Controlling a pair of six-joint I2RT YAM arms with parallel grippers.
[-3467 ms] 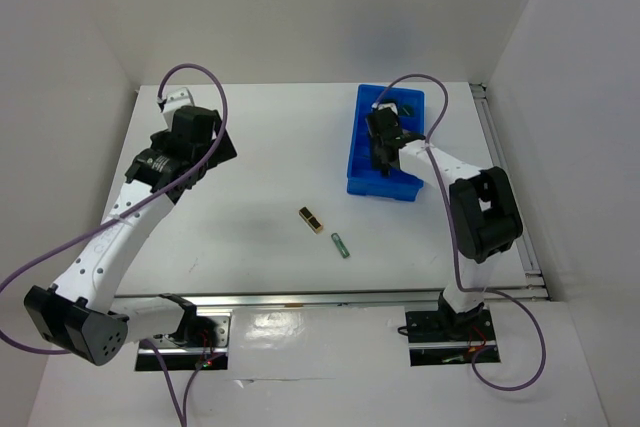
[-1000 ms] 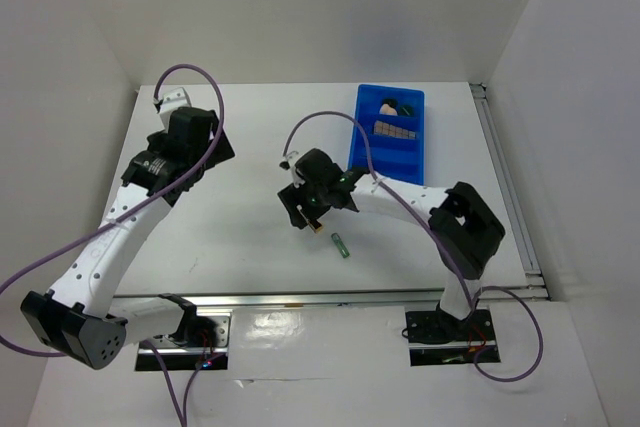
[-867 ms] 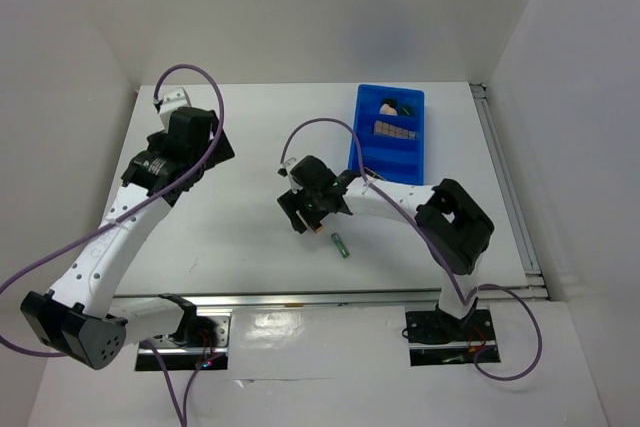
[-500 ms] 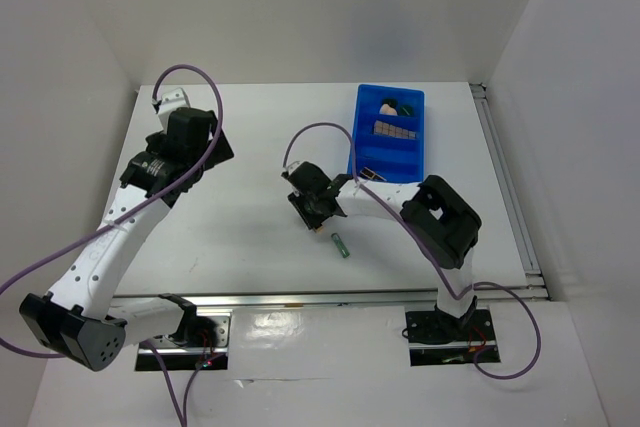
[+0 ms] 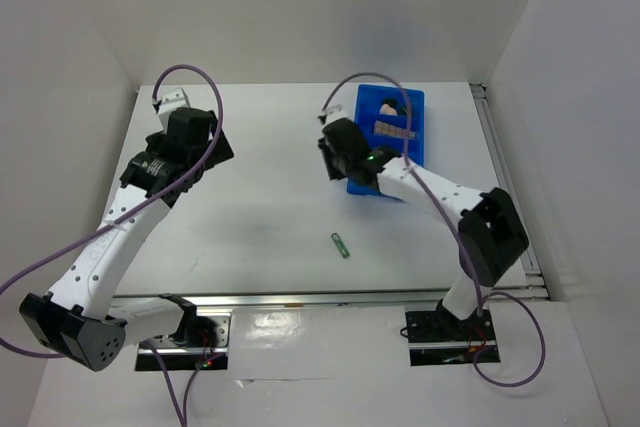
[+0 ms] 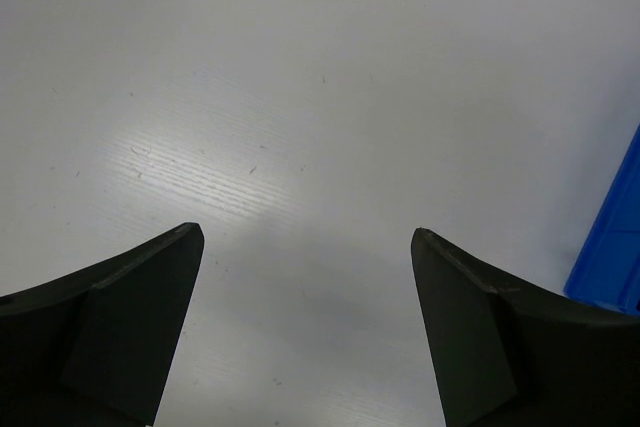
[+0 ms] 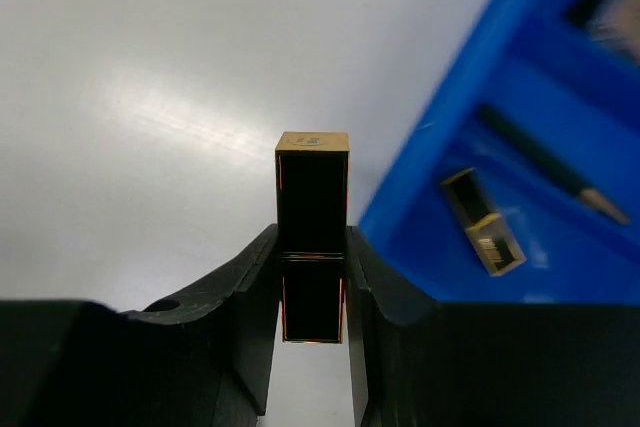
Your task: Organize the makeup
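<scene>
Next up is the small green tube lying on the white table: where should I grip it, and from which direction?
Take the small green tube at its middle, coming straight down from above. It lies flat on the white table, slim and long, slanting from far-left to near-right, so probably best to close across its narrow width, on the two long sides.

Two black-gold lipsticks (image 7: 312,209), one slim pencil (image 7: 545,167), one green tube (image 5: 341,245), one tan palette (image 5: 393,128), one peach sponge (image 5: 388,105), one blue bin (image 5: 367,107) (whatever else lies in it cannot be counted), and two robot arms (image 5: 120,217).
</scene>
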